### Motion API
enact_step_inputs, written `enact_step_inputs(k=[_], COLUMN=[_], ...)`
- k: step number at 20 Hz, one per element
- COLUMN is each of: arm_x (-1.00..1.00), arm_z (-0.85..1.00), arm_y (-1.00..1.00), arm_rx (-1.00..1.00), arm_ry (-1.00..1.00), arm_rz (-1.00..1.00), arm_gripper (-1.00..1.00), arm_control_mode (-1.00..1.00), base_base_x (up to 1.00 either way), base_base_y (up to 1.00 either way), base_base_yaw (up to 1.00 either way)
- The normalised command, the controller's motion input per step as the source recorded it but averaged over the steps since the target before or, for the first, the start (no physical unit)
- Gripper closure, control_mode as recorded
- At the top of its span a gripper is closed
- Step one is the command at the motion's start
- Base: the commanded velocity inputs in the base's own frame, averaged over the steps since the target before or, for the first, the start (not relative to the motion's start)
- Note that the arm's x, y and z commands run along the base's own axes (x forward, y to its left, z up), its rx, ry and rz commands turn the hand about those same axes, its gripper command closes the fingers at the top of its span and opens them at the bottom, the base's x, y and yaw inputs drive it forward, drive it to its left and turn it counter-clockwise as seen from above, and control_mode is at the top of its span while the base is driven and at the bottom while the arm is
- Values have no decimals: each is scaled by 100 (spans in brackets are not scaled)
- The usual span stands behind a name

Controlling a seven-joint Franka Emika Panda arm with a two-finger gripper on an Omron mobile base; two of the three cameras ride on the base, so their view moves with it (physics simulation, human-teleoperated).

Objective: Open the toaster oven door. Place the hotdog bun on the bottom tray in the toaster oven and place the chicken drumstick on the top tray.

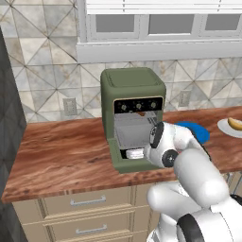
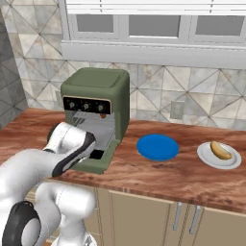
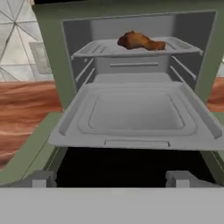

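The boxy olive-green toaster oven [image 1: 133, 94] stands at the centre of the left base view, on the reddish-brown wood-grain worktop [image 1: 61, 156], against the wall. Its olive-green framed drop-down door [image 2: 98, 165] lies open and flat in front of it. In the hand view a browned chicken drumstick [image 3: 140, 41] lies on the grey upper tray [image 3: 92, 50] at the top centre, and the grey lower tray [image 3: 135, 116] is pulled out over the door, bare.

The robot's hand [image 3: 111, 178] hangs just in front of the open door, its two grey fingertips [image 3: 41, 178] standing wide apart with nothing between them.

To the right of the oven in the right base view lies a round blue plate [image 2: 157, 147], and further right a white plate [image 2: 219, 161] carrying a tan hotdog bun [image 2: 220, 150].

Behind the worktop runs a grey-and-beige geometric tiled wall [image 1: 42, 71] with a socket [image 2: 177, 110], and a white-framed window [image 2: 158, 24] sits above. Beige drawers [image 1: 85, 203] with metal handles fill the cabinet below.
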Motion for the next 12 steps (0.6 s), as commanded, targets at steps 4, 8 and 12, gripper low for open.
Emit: enact_step_inputs(k=[4,8,12], arm_x=[-21,-19,-15], arm_z=[100,100,100], arm_y=[-18,-21,-42], arm_rx=[-13,-13,-2], arm_ry=[46,31,29], arm_rz=[0,0,0], arm_gripper=[-100,-100,-100], arm_control_mode=[-100,-100,-100], base_base_x=[0,0,0], base_base_y=[0,0,0], base_base_yaw=[0,0,0])
